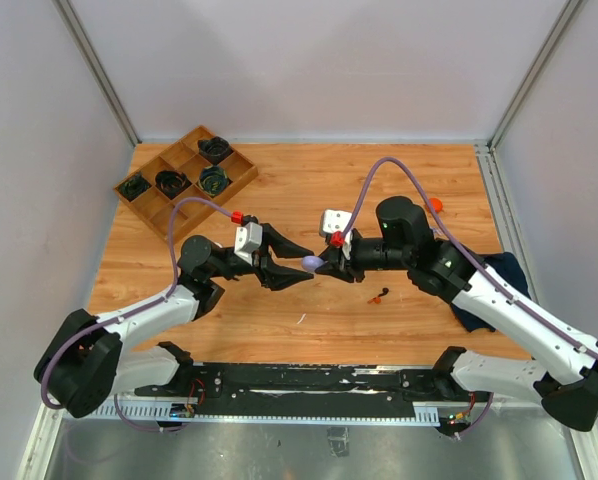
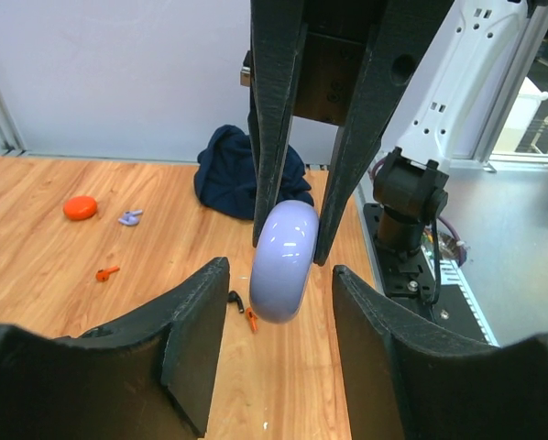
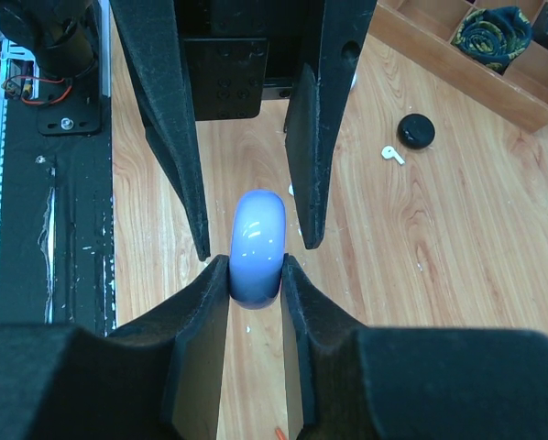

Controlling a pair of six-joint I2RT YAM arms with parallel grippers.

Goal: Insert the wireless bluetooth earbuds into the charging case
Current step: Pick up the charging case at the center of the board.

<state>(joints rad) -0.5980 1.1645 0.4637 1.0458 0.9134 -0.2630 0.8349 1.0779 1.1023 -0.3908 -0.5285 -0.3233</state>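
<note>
Right gripper [image 3: 256,268] is clamped on the pale purple charging case [image 3: 257,229], holding it on edge above the wooden table [image 1: 279,180], roughly mid-table. Left gripper [image 2: 279,270] is spread wide with a finger on either side of the case, not touching it. The lid looks closed as far as I can tell.

So I'd say we're at the handover / get-the-case-open step, with no bud in yet. The pale purple earbud [image 2: 130,217] is lying on the table near an orange case [image 2: 80,207], well apart from both grippers. A black earbud [image 2: 235,298] and a red-orange earbud [image 2: 252,319] lie side by side closer in.

Next move, I reckon: left has to pinch the case squarely without knocking it loose, then the lid gets popped.
</note>
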